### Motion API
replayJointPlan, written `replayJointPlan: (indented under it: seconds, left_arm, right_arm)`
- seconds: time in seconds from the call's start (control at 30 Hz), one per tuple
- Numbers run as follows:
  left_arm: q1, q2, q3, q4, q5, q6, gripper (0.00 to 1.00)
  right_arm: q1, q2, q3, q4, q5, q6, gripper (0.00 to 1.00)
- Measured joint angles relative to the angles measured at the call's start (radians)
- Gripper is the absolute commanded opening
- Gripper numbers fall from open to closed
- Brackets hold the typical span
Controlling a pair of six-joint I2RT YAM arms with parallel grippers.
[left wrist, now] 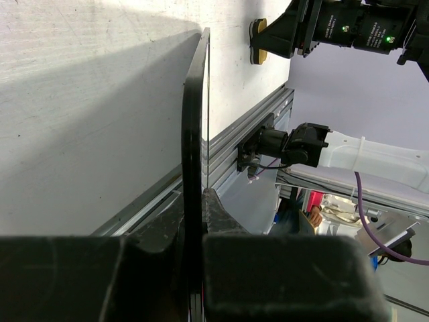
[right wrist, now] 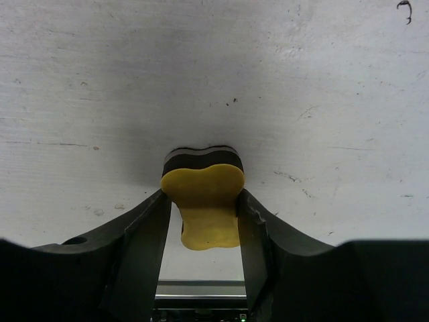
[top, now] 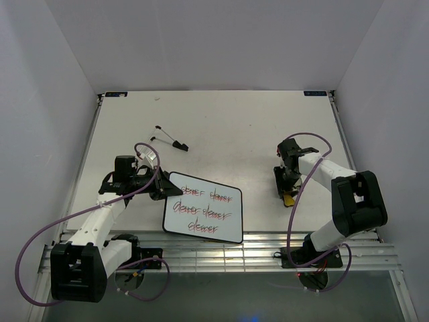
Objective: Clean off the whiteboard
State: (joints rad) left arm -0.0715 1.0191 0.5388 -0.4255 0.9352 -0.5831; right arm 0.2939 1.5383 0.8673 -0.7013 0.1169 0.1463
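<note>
The whiteboard lies at the front middle of the table, with three lines of red-and-black handwriting on it. My left gripper is shut on its left edge. In the left wrist view the board shows edge-on between my fingers. The yellow peanut-shaped eraser sits on the table to the right of the board, apart from it. My right gripper is closing on the eraser, one finger against each side of its waist. The eraser also shows in the left wrist view.
A black marker and thin black pieces lie on the table behind the board. A metal rail runs along the front edge. White walls close in the left, right and back.
</note>
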Motion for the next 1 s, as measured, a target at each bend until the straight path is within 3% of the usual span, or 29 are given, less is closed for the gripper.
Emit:
replayJointPlan:
  seconds: [0.13,0.33,0.67,0.8,1.0]
  left_arm:
    - [0.0,0.0,0.0,0.0,0.0,0.0,0.0]
    - [0.0,0.0,0.0,0.0,0.0,0.0,0.0]
    - [0.0,-0.019,0.0,0.0,-0.01,0.0,0.0]
    - [0.0,-0.031,0.0,0.0,-0.018,0.0,0.0]
    - [0.0,-0.029,0.003,-0.001,-0.018,0.01,0.0]
  right_arm:
    - [0.0,0.0,0.0,0.0,0.0,-0.002,0.41]
    - [0.0,-0.022,0.0,0.0,-0.003,-0.004,0.36]
    - [0.031,-0.227,0.0,0.007,-0.094,0.003,0.29]
    - [0.146,-0.33,0.0,0.05,-0.16,0.033,0.29]
    - [0.432,-0.438,0.0,0.26,-0.257,0.143,0.27]
